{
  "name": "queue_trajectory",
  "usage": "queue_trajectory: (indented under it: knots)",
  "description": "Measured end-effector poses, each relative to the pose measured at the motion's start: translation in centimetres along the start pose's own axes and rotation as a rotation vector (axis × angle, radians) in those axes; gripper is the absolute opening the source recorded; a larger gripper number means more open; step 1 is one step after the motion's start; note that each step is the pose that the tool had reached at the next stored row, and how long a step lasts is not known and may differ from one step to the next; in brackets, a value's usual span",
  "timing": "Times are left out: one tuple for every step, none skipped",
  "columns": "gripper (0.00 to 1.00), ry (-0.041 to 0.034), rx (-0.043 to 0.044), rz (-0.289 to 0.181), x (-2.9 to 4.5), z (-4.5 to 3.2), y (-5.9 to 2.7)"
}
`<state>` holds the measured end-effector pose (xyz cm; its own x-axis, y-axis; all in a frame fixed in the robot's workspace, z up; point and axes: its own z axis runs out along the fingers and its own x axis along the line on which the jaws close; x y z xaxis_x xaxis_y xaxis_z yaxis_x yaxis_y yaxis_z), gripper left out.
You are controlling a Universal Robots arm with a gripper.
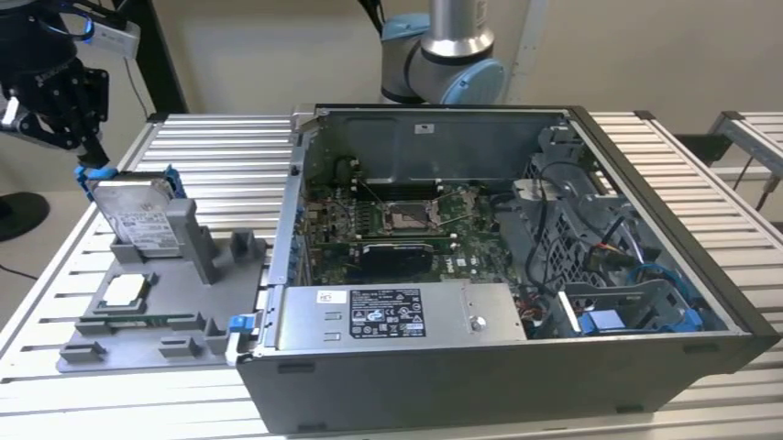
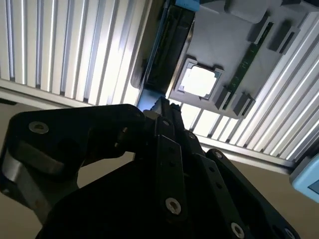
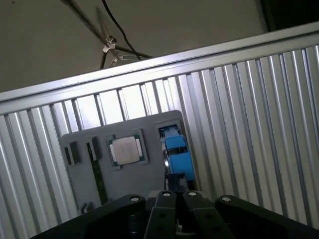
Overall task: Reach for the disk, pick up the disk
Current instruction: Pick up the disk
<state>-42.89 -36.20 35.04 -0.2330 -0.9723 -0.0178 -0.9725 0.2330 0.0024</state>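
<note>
Tool: the black gripper [image 1: 88, 161] hangs at the upper left of the exterior view, angled downward, with its tip just above the top corner of the disk.
Tool state: I cannot tell whether it is apart, together or clamped; its dark tip merges with what lies behind it in both wrist views.
Contact: the tip is just above the blue rails [image 1: 90, 176] at the disk's upper edge; a grip cannot be confirmed.
Task item: the disk [image 1: 135, 215] stands upright and slightly tilted in a slot of the grey fixture, at the exterior view's left.
Disk marking: a white label [image 1: 143, 225] with dark print faces the camera; the text is too small to read.
Holder: the grey fixture [image 1: 183, 316] lies flat on the slatted metal table [image 1: 208, 137].
Fixture contents: a small square silver chip [image 1: 126, 291] sits in a recess just in front of the disk, and a green memory strip [image 1: 141, 323] lies in a groove nearer the camera.
Wrist views: both show the chip [image 3: 126, 149] seated in its recess.
Adjacent unit: the open computer case [image 1: 490, 376] sits just beside the fixture, filling the centre and right of the frame.
Case contents: a circuit board [image 1: 391, 220] lies toward the back, and a grey box [image 1: 490, 316] bearing a black-and-white label [image 1: 385, 313] lies along the front.
Background: the arm base [image 1: 443, 55] stands behind the case, top centre.
</note>
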Motion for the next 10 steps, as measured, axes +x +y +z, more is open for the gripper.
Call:
queue_trajectory:
  knots:
    - [1.0,0.0,0.0,0.0,0.0,0.0,0.0]
    - [1.0,0.0,0.0,-0.001,0.0,0.0,0.0]
    - [1.0,0.0,0.0,-0.001,0.0,0.0,0.0]
    - [1.0,0.0,0.0,-0.001,0.0,0.0,0.0]
    - [1.0,0.0,-0.0001,-0.002,0.0,0.0,0.0]
    - [1.0,0.0004,0.0,-0.003,0.0,0.0,0.0]
    - [1.0,0.0008,0.0001,-0.003,0.0,0.0,-0.01]
    - [1.0,0.0008,0.0001,-0.003,0.0,0.0,-0.01]
    - [1.0,0.0008,0.0002,-0.003,-0.01,0.0,-0.02]
    - [1.0,0.0008,0.0002,-0.004,-0.03,0.03,-0.02]
